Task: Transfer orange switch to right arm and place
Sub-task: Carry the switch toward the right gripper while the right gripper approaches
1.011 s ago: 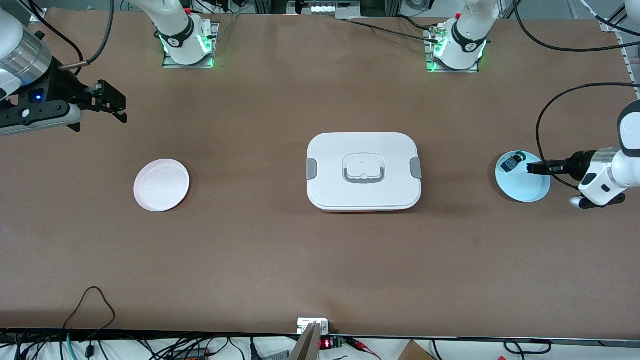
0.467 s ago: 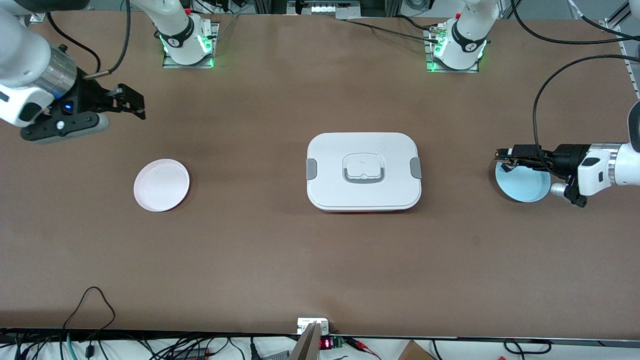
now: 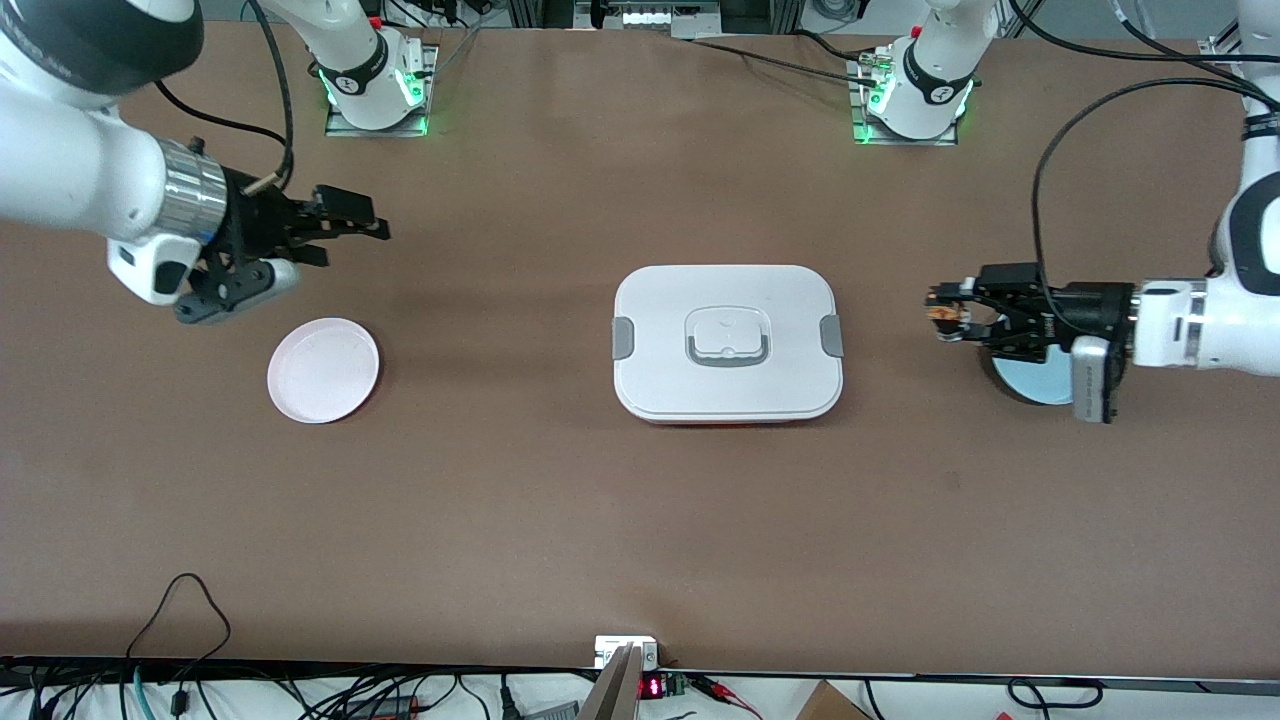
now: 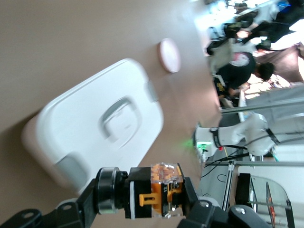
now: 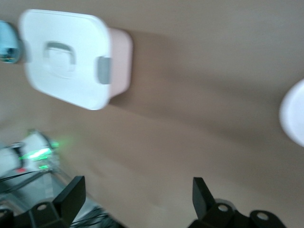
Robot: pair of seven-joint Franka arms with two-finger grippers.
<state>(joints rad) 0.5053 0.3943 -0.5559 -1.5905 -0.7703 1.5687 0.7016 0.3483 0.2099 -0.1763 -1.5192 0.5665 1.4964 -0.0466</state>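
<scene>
My left gripper (image 3: 950, 314) is shut on the orange switch (image 3: 940, 320) and holds it in the air between the white lidded box (image 3: 727, 342) and the blue plate (image 3: 1035, 382). In the left wrist view the switch (image 4: 159, 195) lies sideways between the two fingers, a black body with orange parts. My right gripper (image 3: 355, 226) is open and empty, in the air near the pink plate (image 3: 323, 370). Its spread fingertips (image 5: 72, 195) show over bare table in the right wrist view.
The white lidded box stands in the middle of the table and shows in both wrist views (image 4: 95, 137) (image 5: 66, 61). The blue plate is partly hidden under my left gripper. The pink plate also shows in the wrist views (image 4: 169, 55) (image 5: 295, 118).
My left gripper has risen off the blue plate with the orange switch and moved toward the box. My right gripper has swung in toward the middle of the table.
</scene>
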